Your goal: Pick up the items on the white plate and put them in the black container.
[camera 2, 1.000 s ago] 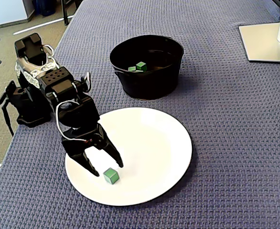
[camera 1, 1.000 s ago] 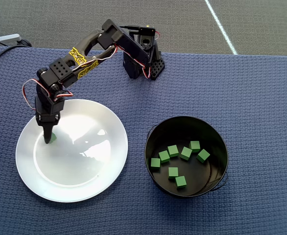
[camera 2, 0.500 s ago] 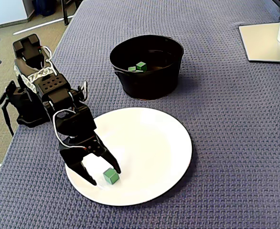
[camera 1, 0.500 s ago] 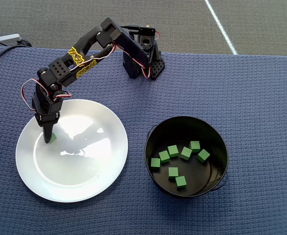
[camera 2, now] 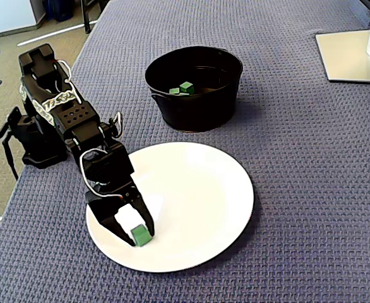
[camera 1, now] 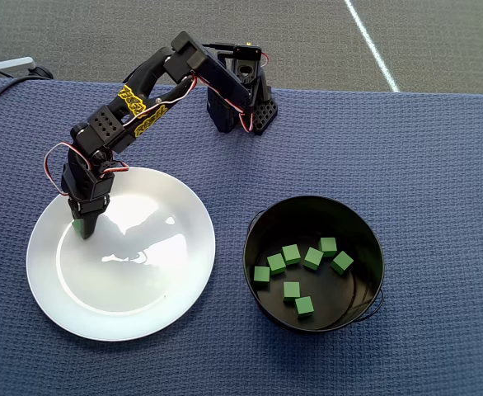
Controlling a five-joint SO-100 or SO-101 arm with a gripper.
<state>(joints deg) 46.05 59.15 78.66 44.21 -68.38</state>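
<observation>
Gripper (camera 2: 136,235) pinching green cube (camera 2: 141,236) over white plate (camera 2: 197,196) edge, 8 cubes (camera 1: 299,269) in black container (camera 1: 262,219), monitor base (camera 2: 355,53) far corner, blue mat (camera 1: 439,165).

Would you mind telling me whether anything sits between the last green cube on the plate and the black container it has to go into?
Nothing visible does. The green cube sits between the fingers of the gripper near the white plate's edge. Only bare plate and blue cloth lie toward the black container, whose tall wall must be cleared.

One green cube (camera 2: 140,235) sits on the white plate (camera 2: 204,196); eight cubes (camera 1: 291,253) lie inside the black container (camera 1: 262,223).
</observation>
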